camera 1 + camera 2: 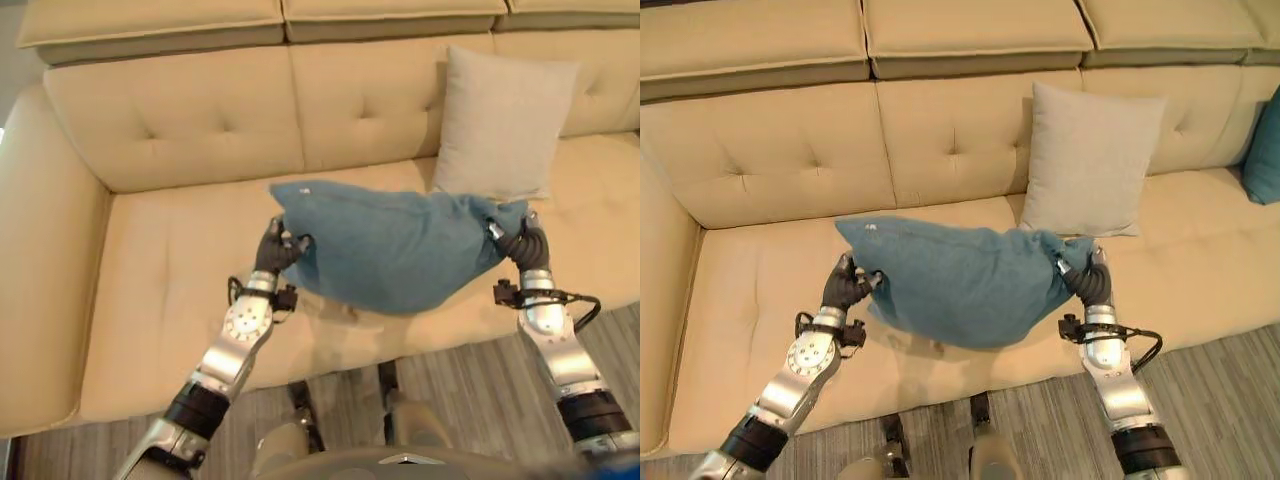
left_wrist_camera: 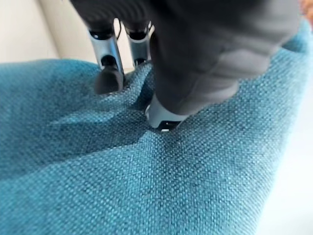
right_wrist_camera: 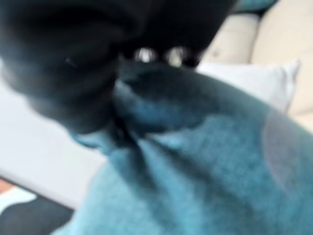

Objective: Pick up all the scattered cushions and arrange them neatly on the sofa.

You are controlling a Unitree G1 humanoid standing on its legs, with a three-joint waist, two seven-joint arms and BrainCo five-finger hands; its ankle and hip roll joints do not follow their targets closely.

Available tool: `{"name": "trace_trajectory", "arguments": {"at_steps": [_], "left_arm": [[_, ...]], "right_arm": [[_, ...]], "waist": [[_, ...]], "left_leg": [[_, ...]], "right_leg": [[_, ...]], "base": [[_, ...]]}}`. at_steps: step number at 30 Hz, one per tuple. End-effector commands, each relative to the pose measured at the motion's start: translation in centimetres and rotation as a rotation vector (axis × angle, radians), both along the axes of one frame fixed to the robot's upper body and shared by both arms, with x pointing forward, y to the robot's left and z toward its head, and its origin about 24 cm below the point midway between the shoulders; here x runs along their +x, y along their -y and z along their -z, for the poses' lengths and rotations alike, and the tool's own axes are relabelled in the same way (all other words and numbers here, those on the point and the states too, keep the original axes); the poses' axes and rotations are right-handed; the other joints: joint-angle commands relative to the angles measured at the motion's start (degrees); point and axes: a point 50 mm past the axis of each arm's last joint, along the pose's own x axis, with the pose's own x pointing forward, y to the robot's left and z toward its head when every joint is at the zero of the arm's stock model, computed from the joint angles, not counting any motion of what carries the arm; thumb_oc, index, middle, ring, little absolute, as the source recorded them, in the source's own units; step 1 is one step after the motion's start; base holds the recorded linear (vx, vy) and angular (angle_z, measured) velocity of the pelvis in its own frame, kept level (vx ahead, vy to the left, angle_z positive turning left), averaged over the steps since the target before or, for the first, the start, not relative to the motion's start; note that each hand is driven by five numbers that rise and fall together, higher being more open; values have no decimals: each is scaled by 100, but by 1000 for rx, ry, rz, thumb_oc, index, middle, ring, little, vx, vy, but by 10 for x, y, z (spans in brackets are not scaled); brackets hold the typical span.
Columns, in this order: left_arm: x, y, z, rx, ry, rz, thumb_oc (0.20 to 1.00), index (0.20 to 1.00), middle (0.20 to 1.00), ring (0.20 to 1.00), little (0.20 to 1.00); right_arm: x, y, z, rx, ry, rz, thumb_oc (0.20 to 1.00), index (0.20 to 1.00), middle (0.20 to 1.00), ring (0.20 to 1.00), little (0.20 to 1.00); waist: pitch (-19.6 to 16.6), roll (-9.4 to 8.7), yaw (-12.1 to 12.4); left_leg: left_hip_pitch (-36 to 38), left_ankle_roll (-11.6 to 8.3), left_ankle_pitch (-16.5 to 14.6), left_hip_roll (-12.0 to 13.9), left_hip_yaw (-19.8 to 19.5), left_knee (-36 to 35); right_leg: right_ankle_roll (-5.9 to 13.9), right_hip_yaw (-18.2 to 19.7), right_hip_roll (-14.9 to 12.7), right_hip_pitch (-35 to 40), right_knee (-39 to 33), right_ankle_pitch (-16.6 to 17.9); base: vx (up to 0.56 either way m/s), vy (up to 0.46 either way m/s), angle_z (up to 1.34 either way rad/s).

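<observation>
Both hands, left (image 1: 278, 250) and right (image 1: 528, 245), pinch the blue cushion (image 1: 395, 245) above the sofa (image 1: 150, 250); the right eye view adds another blue cushion (image 1: 1263, 150) far right.

Grey wood-plank floor (image 1: 470, 375) at six o'clock, under a wide cream tufted sofa (image 1: 180, 120). Padded armrest (image 1: 35, 260) at nine o'clock, headrest cushions (image 1: 150, 20) across twelve. Evenly lit, soft shadows on the seat.

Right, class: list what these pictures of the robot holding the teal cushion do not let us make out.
- Right hand: right wrist view, its fingers blurred and dark.
- Second teal cushion: right eye view, cut off by the edge.
- Teal cushion's underside: turned away from the eye views.
- Sofa seat beneath it: hidden by the cushion.
</observation>
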Motion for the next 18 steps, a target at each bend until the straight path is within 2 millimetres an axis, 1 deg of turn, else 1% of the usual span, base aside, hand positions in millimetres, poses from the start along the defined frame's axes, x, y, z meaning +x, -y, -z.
{"name": "trace_trajectory", "arguments": {"at_steps": [1, 2, 3, 5, 8, 9, 10, 14, 16, 17, 18], "left_arm": [[6, 17, -76, -38, 392, 45, 200, 200, 200, 200, 200], [16, 21, -92, -44, 438, 22, 200, 200, 200, 200, 200], [22, 24, -101, -44, 464, 15, 200, 200, 200, 200, 200], [32, 27, -120, -33, 515, -12, 200, 200, 200, 200, 200], [42, 31, -143, -28, 567, -29, 200, 200, 200, 200, 200], [47, 34, -152, -22, 581, -36, 200, 200, 200, 200, 200], [48, 34, -153, -24, 583, -37, 200, 200, 200, 200, 200], [61, 42, -177, 15, 610, -60, 200, 200, 200, 200, 200], [65, 42, -189, 37, 632, -78, 200, 200, 200, 200, 200], [68, 42, -198, 53, 645, -101, 200, 200, 200, 200, 200], [68, 42, -199, 53, 647, -101, 200, 200, 200, 200, 200]], "right_arm": [[14, -16, -71, -35, 322, -70, 200, 200, 200, 200, 200], [22, -18, -89, -46, 374, -65, 200, 200, 200, 200, 200], [27, -19, -100, -54, 404, -65, 200, 200, 200, 200, 200], [34, -21, -125, -78, 469, -63, 200, 200, 200, 200, 200], [43, -26, -154, -92, 540, -62, 200, 200, 200, 200, 200], [47, -29, -169, -111, 567, -62, 200, 200, 200, 200, 200], [48, -30, -170, -112, 569, -63, 200, 200, 200, 200, 200], [57, -39, -203, -125, 625, -64, 200, 200, 200, 200, 200], [60, -43, -215, -123, 645, -59, 200, 200, 200, 200, 200], [64, -45, -224, -115, 655, -46, 200, 200, 200, 200, 200], [64, -45, -224, -115, 656, -47, 200, 200, 200, 200, 200]], "waist": [[-110, -277, 28], [-58, -261, 28], [-39, -270, 17], [2, -267, 30], [41, -264, 44], [40, -263, 67], [53, -257, 60], [152, -268, 95], [218, -266, 122], [279, -285, 161], [286, -284, 159]], "left_leg": [[-148, -139, -1362, -26, -453, 1077], [-331, -148, -1361, -30, -514, 1145], [-464, -157, -1306, -44, -524, 1160], [-634, -171, -1301, -57, -562, 1197], [-822, -184, -1252, -89, -622, 1236], [-865, -189, -1234, -100, -654, 1222], [-867, -189, -1233, -100, -658, 1224], [-993, -212, -1195, -144, -721, 1216], [-1033, -214, -1189, -168, -751, 1218], [-1088, -217, -1189, -185, -774, 1237], [-1089, -217, -1189, -185, -773, 1239]], "right_leg": [[104, 119, 8, -345, 826, -571], [96, 124, 20, -490, 879, -576], [92, 128, 26, -619, 890, -531], [102, 130, 48, -752, 912, -517], [110, 112, 40, -852, 894, -475], [116, 117, 21, -863, 868, -473], [116, 114, 20, -863, 868, -472], [143, 116, -12, -958, 871, -440], [158, 119, -22, -983, 870, -437], [177, 115, -31, -1008, 865, -410], [178, 115, -31, -1009, 865, -410]], "base": [[-86, -42, -2], [-80, -38, -1], [-85, -45, -1], [-50, -18, 3], [-13, -1, 1], [20, 12, 4], [18, 21, 5], [5, 20, 12], [8, 30, 7], [11, 21, 9], [2, 11, 11]]}}
